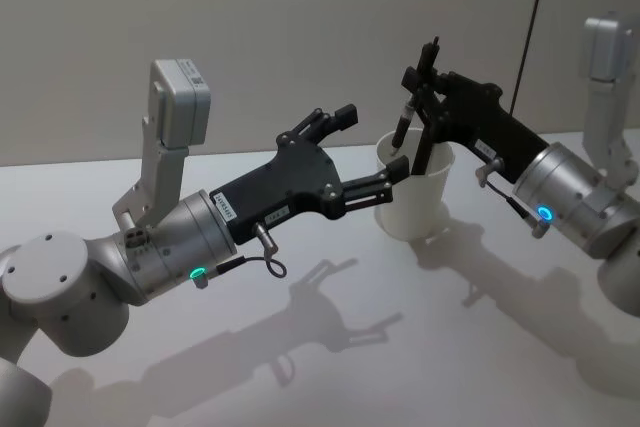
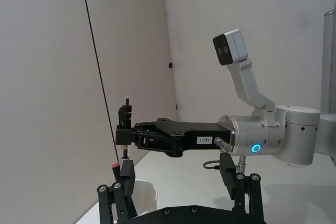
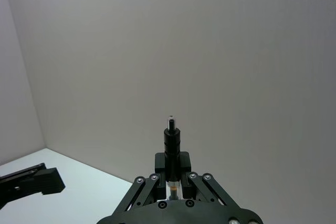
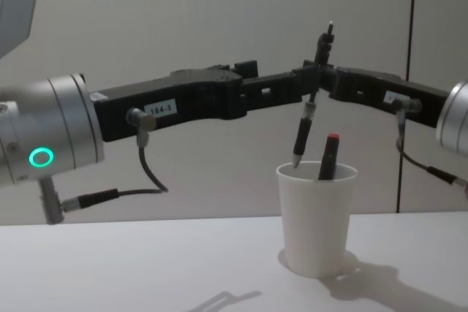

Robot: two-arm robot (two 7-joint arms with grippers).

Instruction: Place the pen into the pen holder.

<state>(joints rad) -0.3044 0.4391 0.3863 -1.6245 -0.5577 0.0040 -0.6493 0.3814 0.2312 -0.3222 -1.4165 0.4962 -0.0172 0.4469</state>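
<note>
One white pen holder [image 4: 319,217] stands on the table [image 4: 146,268], a red-capped pen [image 4: 328,156] inside. The right gripper [image 4: 316,78], closed on a second, black pen [image 4: 306,129], holds it near-upright over the rim's 9 o'clock side. The left gripper [image 1: 375,152] hangs open just beside the cup.

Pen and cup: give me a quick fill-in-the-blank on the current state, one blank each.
1. The right gripper is shut on a ____.
2. The held pen's tip hangs just above the ____ of the pen holder.
3. A second pen already in the holder has a ____ cap.
4. The left gripper sits beside the holder with its fingers ____.

Missing words: pen; rim; red; open
</note>
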